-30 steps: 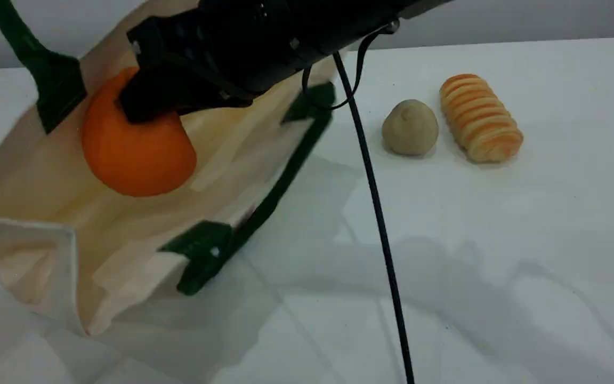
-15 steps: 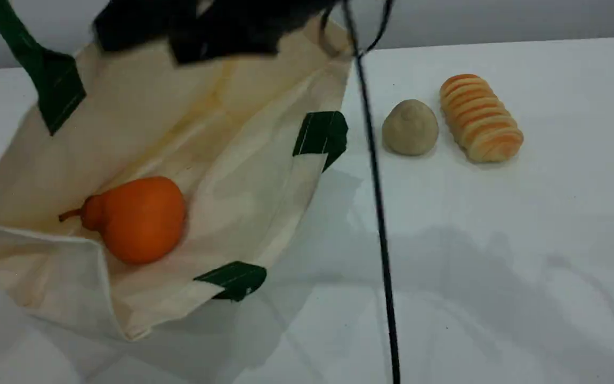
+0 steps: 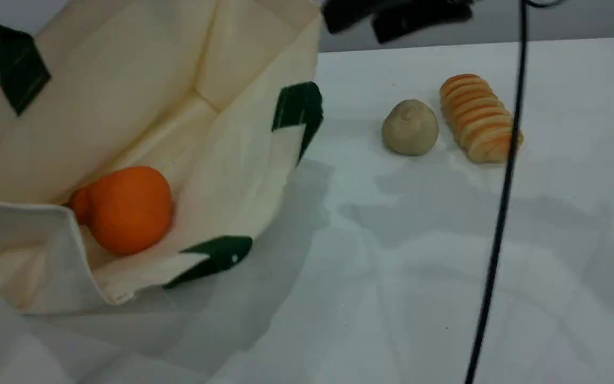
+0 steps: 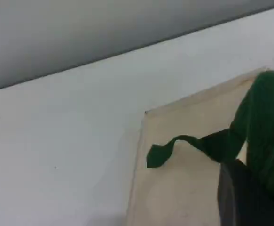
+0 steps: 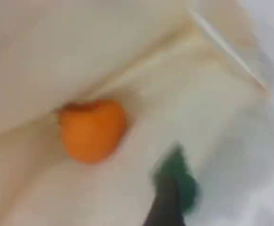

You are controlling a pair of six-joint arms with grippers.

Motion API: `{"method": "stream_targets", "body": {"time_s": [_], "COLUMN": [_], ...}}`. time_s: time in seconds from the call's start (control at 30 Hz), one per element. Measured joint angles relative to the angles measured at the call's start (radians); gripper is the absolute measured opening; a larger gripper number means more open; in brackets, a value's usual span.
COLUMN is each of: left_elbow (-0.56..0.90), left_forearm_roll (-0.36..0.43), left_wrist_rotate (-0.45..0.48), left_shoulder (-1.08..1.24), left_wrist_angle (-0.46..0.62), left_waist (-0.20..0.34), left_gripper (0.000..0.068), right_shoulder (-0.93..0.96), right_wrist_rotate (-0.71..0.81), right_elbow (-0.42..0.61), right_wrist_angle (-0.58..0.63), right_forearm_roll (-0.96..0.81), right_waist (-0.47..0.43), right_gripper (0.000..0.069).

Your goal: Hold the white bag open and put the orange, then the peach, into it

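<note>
The white bag [image 3: 126, 80] stands open at the left, one green handle [image 4: 263, 122] pulled up. My left gripper [image 4: 247, 193] is shut on that handle and shows only in the left wrist view. The orange [image 3: 123, 208] lies on its side on the bag's bottom, also seen as the orange [image 5: 92, 129] in the blurred right wrist view. My right gripper [image 3: 371, 24] is a dark blur at the top edge, right of the bag's mouth, open and empty. The peach is out of view.
A beige-tan lump [image 3: 409, 128] and a ridged orange-striped bread roll [image 3: 480, 117] lie side by side on the white table [image 3: 392, 266] at the back right. The right arm's black cable [image 3: 501, 186] hangs down across the roll's right end.
The right gripper opened and the orange dropped to the bag's bottom. The right arm then swung up and right, out of the bag. The bag's mouth rose and widened.
</note>
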Motion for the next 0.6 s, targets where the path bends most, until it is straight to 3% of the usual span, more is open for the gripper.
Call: {"method": "stream_targets", "body": {"time_s": [0.2,0.6], "left_elbow": [-0.025,-0.025], "left_forearm_roll": [-0.010,-0.042], "left_wrist_rotate": [-0.001,-0.001], "left_shoulder": [-0.014,-0.014], "left_wrist_angle": [0.006,-0.042], "left_waist": [0.001,0.001], "left_gripper": [0.0072,0.0072], "right_shoulder": [0.001,0.214], "right_wrist_rotate": [-0.019,-0.087], "right_elbow": [0.078,0.079], "right_wrist_angle": [-0.091,-0.034], "right_forearm_roll": [-0.003,0.113], "right_waist": [0.002,0.004], "right_gripper": [0.0542,0.0542]}}
